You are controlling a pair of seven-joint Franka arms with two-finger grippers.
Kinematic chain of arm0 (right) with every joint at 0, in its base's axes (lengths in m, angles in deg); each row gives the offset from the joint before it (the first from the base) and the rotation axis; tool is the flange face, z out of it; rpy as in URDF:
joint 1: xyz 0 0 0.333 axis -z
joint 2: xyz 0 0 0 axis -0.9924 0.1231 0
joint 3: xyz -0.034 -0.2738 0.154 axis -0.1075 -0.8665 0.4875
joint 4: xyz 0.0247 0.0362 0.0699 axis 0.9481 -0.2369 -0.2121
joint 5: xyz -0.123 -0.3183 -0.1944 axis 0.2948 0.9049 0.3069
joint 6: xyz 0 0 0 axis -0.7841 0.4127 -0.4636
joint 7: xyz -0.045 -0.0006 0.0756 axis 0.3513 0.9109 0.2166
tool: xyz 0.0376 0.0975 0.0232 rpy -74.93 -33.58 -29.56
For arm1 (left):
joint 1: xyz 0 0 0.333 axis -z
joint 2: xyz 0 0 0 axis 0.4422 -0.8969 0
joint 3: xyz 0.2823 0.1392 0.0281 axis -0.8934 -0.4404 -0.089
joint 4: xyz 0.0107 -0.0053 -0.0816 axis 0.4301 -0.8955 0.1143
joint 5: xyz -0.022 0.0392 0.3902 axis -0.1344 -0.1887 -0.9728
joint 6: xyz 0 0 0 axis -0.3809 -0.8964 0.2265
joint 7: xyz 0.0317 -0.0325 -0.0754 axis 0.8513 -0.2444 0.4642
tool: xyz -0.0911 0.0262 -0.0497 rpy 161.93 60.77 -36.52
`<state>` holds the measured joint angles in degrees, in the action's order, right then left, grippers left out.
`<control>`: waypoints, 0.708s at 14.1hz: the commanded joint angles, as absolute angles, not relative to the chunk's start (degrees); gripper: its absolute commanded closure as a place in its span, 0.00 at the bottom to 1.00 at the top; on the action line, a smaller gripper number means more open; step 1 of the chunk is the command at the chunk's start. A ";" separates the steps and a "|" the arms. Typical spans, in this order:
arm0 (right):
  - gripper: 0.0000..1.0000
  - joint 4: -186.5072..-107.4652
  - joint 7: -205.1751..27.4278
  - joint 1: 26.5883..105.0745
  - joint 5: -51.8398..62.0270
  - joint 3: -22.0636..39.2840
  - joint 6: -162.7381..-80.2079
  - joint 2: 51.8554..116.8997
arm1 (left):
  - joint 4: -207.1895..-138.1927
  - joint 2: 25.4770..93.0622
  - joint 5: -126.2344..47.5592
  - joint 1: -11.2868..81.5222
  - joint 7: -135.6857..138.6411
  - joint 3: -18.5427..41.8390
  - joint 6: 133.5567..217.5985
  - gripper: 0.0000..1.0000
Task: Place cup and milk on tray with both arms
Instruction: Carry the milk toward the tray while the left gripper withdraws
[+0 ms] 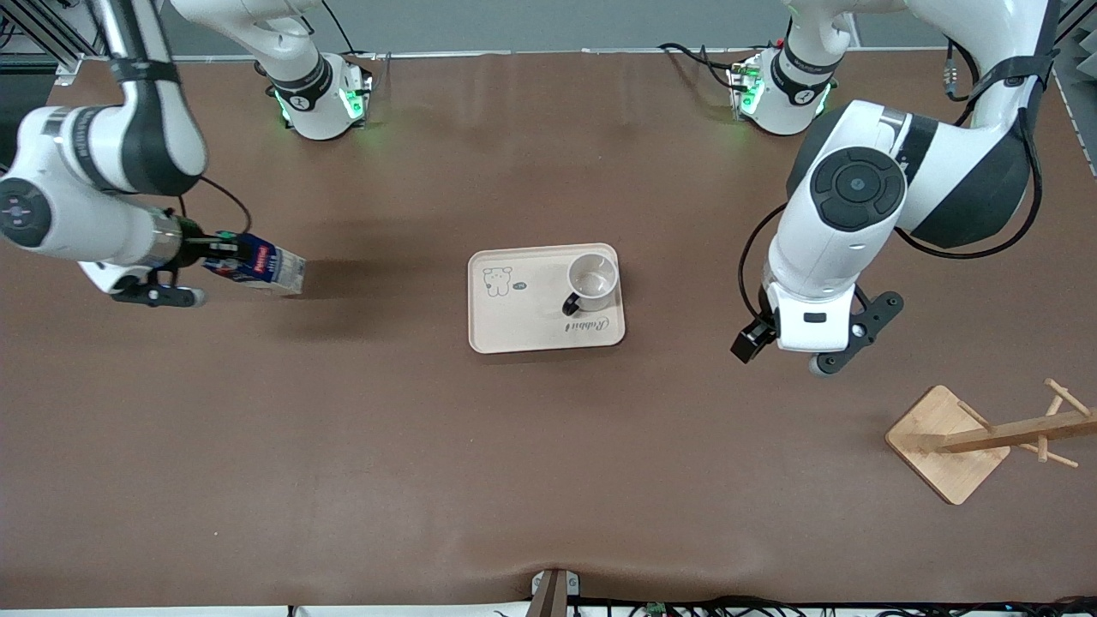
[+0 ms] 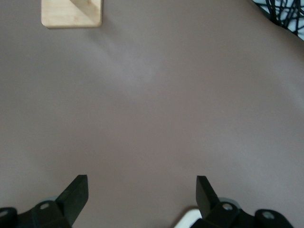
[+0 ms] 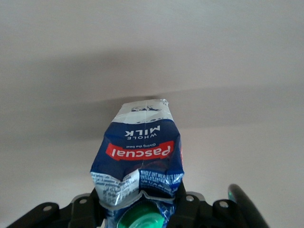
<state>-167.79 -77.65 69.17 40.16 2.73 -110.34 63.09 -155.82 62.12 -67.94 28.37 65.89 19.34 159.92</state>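
The dark-blue milk [image 1: 261, 266] carton is tipped on its side at the right arm's end, its whitish bottom toward the tray. My right gripper [image 1: 224, 250] is shut on its crumpled top, next to the green cap [image 3: 142, 221]; the fingers [image 3: 184, 206] press into both sides of the milk [image 3: 140, 152]. I cannot tell whether it touches the table. The white cup [image 1: 591, 281] stands upright on the cream tray [image 1: 514, 330], in the corner toward the left arm, its black handle pointing at the front camera. My left gripper [image 1: 801, 338] [image 2: 142, 190] hangs open and empty over bare table beside the tray.
A wooden rack with a square base [image 1: 947, 446] [image 2: 71, 13] stands toward the left arm's end, nearer the front camera than the left gripper. Brown table spreads between the milk and the tray. The arm bases glow green along the table's back edge.
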 commanded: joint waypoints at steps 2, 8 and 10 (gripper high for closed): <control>0.63 -165.12 -74.27 59.14 33.79 2.46 -111.22 64.43 | -156.39 63.36 -69.42 27.30 65.43 19.69 159.75 0.00; 0.62 -160.56 -64.53 46.91 23.66 2.37 -114.66 65.65 | -156.47 63.18 -69.42 26.68 68.86 19.43 159.75 0.00; 0.57 -160.20 -63.98 44.71 23.57 2.37 -120.51 70.37 | -156.39 63.36 -69.60 26.25 68.33 19.43 159.75 0.00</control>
<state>-162.24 -65.09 46.89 24.99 3.20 -116.83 65.15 -155.84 62.26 -68.39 26.80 67.96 19.26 159.93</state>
